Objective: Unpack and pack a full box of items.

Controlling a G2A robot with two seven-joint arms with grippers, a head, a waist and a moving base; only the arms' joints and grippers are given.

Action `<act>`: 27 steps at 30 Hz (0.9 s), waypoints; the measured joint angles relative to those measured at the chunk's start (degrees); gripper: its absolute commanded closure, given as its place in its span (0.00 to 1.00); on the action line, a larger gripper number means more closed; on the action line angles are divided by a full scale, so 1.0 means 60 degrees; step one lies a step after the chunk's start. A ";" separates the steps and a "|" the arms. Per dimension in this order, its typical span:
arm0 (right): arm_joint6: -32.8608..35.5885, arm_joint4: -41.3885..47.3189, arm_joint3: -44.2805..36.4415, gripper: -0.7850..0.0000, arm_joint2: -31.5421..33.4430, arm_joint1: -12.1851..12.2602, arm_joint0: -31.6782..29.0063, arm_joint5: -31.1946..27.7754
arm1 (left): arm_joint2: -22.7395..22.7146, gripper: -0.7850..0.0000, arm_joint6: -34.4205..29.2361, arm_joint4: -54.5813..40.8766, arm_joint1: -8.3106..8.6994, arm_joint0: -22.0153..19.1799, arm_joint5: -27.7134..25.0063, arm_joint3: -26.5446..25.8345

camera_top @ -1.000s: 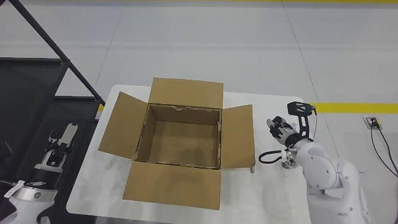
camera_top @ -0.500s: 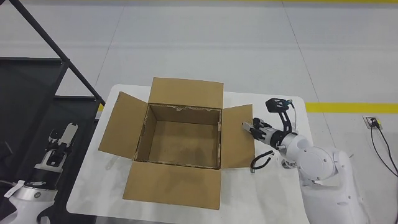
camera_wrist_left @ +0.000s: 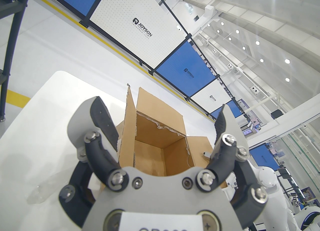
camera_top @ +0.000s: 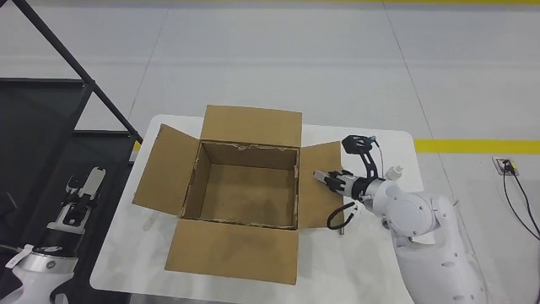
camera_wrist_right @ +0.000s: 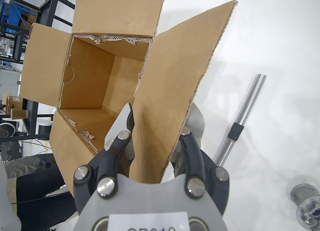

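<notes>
White desk [camera_top: 122, 249], open brown cardboard box [camera_top: 249, 194] sitting mid-desk. We're straddling its side flap [camera_wrist_right: 180, 67] with right fingers [camera_wrist_right: 126, 119] spread, left fingers [camera_wrist_left: 101, 117] hanging spread too. We're reckoning: pinch squarely, swing along the crease.

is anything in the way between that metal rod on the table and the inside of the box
Yes. The raised flap of the box stands between them: the metal rod lies on the table just outside it. The right gripper straddles that flap, jaws open, one finger on each side. Nothing else visible blocks the way.
</notes>
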 measured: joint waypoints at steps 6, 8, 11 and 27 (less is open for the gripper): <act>-0.0279 -0.0037 -0.0155 0.56 -0.0213 0.0041 -0.0124 0.0142 | 0.0000 0.00 0.0000 0.0000 0.0000 0.0000 0.0000 0.0000; -0.0339 -0.0037 -0.0211 0.53 -0.0279 0.0054 -0.0165 0.0155 | 0.0000 0.00 0.0000 0.0000 0.0000 0.0000 0.0000 0.0000; -0.0481 -0.0027 -0.0333 0.00 -0.0343 0.0078 -0.0240 0.0135 | 0.0000 0.00 0.0000 0.0000 0.0000 0.0000 0.0000 0.0000; -0.1037 -0.2313 -0.3425 0.00 0.1320 0.0473 -0.2827 0.1191 | 0.0000 0.00 0.0000 0.0000 0.0000 0.0000 0.0000 0.0000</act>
